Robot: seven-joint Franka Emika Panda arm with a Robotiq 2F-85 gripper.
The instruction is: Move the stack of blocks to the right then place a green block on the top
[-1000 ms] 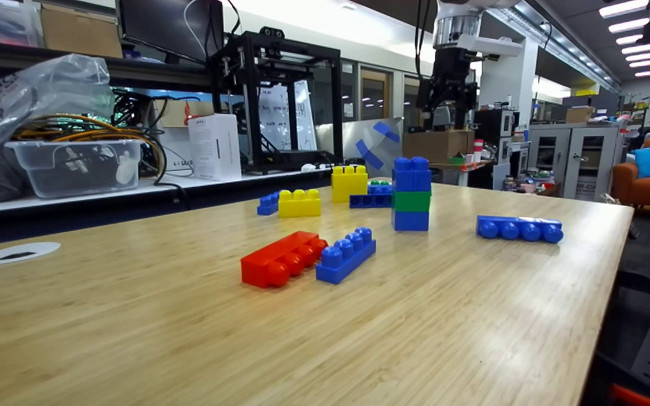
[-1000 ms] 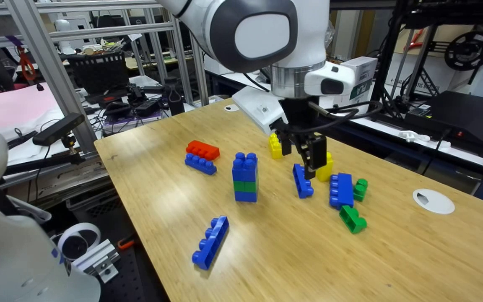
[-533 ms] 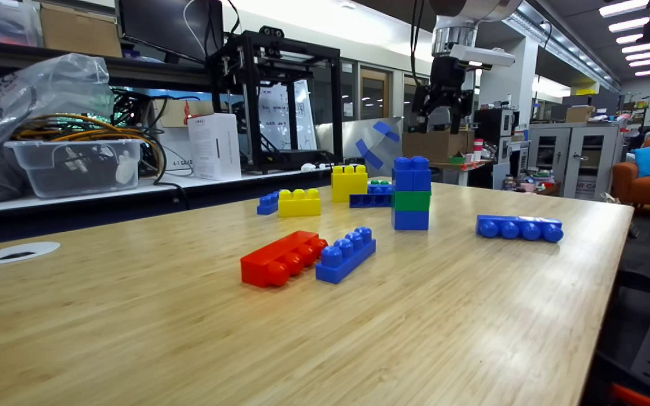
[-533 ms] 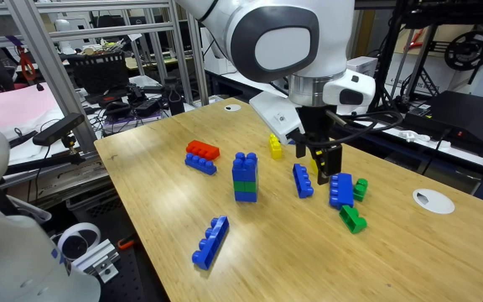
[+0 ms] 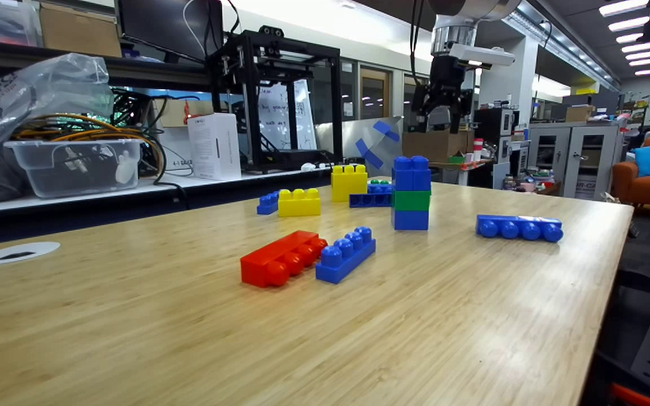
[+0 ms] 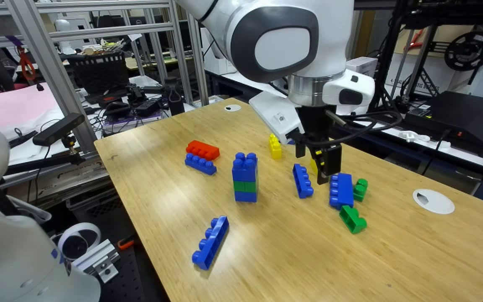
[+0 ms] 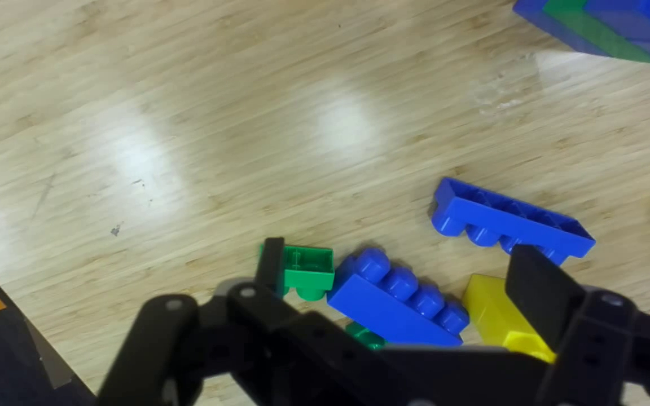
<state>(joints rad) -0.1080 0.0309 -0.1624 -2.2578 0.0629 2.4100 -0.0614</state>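
In an exterior view, a stack of blocks stands upright on a table. Behind the stack, to its left, lies a pair of bricks, side by side. In front of the stack, to its left, lies a single brick. Right of the stack come, going outward, a near brick, a farther brick and a small block. Another small block lies right of the stack, nearer the front. A rear brick sits behind the stack, to its right. The gripper hangs above and right of the stack.
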